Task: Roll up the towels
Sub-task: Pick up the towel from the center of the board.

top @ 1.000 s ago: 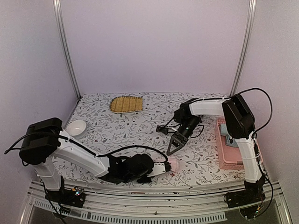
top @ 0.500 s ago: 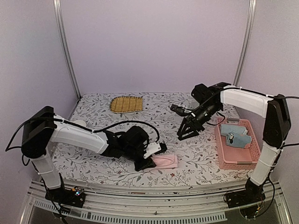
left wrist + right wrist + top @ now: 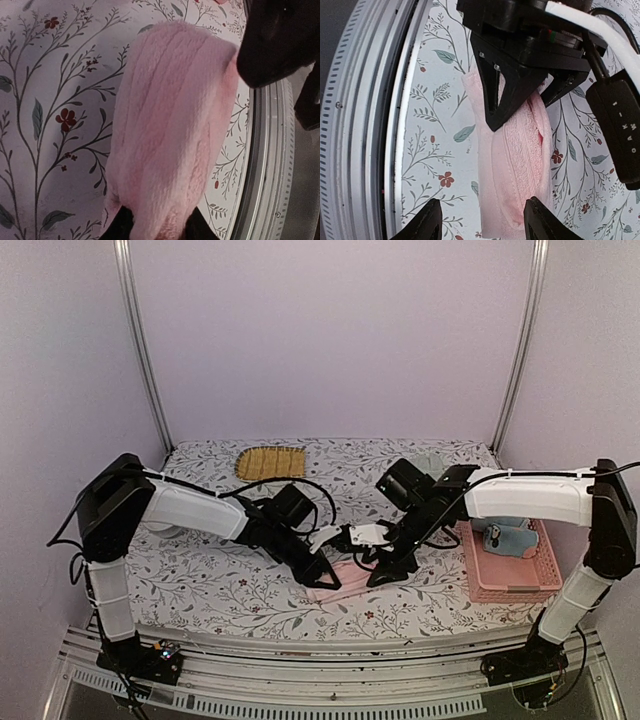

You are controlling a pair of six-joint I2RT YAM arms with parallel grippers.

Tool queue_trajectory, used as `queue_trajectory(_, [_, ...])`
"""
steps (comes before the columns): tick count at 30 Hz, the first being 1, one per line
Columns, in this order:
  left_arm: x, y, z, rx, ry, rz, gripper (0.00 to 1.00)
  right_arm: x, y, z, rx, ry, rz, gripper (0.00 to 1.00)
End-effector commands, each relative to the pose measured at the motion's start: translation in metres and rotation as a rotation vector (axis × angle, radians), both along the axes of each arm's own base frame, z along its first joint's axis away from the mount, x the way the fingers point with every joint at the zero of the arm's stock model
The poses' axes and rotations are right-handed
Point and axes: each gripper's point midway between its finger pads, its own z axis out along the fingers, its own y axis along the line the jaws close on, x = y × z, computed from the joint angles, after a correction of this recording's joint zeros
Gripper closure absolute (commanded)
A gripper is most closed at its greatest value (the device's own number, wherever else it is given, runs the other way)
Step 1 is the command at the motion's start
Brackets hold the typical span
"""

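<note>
A pink towel point(image 3: 345, 575) lies rolled into a thick tube on the flowered table point(image 3: 230, 590), near the middle front. My left gripper point(image 3: 325, 575) is shut on its left end; in the left wrist view the roll point(image 3: 170, 125) runs out from between the black fingers point(image 3: 117, 227). My right gripper point(image 3: 383, 565) stands open at the other end, and its two fingertips point(image 3: 427, 222) straddle the roll point(image 3: 515, 160) without touching it. A light blue towel point(image 3: 508, 539) lies in the pink basket point(image 3: 510, 585).
The pink basket stands at the right edge of the table. A yellow-brown woven mat point(image 3: 270, 462) lies at the back. The table's metal front rail point(image 3: 385, 125) runs close beside the roll. Cables hang from both wrists over the middle.
My left gripper has moved the pink towel only a little. My right arm has swung in from the right to the roll's free end.
</note>
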Motion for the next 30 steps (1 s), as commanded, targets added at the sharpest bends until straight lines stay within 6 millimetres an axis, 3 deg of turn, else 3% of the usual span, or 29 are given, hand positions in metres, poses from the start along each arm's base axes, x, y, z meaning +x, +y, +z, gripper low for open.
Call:
queue_trajectory(1, [-0.011, 0.013, -0.022, 0.039, 0.171, 0.005, 0.82, 0.026, 0.010, -0.001, -0.008, -0.224, -0.007, 0.41])
queue_trajectory(12, [-0.006, 0.018, -0.044, 0.072, 0.227, 0.018, 0.82, 0.028, 0.026, -0.036, -0.061, -0.326, 0.072, 0.39])
queue_trajectory(21, [0.008, 0.026, -0.053, 0.066, 0.279, 0.059, 0.82, 0.012, 0.024, -0.072, -0.095, -0.249, 0.141, 0.39])
queue_trajectory(30, [0.025, 0.037, -0.069, 0.105, 0.316, 0.137, 0.81, 0.004, 0.020, -0.110, -0.166, -0.333, 0.171, 0.41])
